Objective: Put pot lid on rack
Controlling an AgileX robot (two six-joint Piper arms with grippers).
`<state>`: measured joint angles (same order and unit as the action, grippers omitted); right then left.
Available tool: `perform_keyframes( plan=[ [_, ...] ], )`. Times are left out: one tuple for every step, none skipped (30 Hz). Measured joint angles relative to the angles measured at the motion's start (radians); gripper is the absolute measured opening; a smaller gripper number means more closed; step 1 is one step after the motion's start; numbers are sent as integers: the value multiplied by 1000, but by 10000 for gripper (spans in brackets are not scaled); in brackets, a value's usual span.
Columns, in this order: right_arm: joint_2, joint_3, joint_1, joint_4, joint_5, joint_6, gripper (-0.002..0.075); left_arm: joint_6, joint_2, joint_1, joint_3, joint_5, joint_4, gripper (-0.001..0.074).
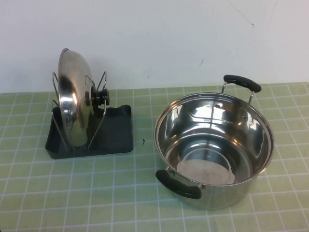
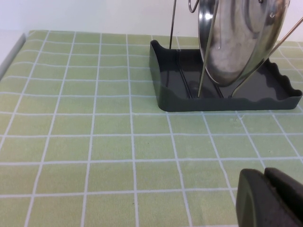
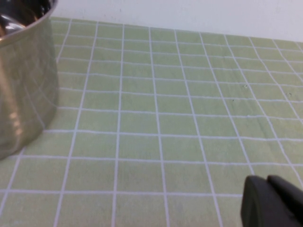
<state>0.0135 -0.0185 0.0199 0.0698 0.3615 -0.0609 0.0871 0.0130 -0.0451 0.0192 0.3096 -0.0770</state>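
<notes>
The shiny steel pot lid (image 1: 73, 99) with its black knob (image 1: 98, 96) stands on edge in the dark rack (image 1: 118, 133), held between the wire loops, at the left of the table. It also shows in the left wrist view (image 2: 236, 42), standing in the rack's tray (image 2: 165, 85). Neither arm shows in the high view. My left gripper (image 2: 265, 182) is shut and empty, low over the mat, well short of the rack. My right gripper (image 3: 267, 187) is shut and empty over bare mat, to the side of the pot (image 3: 23, 75).
The deep steel pot (image 1: 215, 145) with two black handles (image 1: 177, 184) stands open at the right of the green tiled mat (image 1: 120, 193). A white wall runs behind the table.
</notes>
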Motion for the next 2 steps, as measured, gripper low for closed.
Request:
perform_keyframes(
  plan=[
    [0, 0, 0, 0, 0, 0, -1, 0, 0, 0, 0, 0, 0, -2],
    [0, 0, 0, 0, 0, 1, -1, 0, 0, 0, 0, 0, 0, -2]
  ],
)
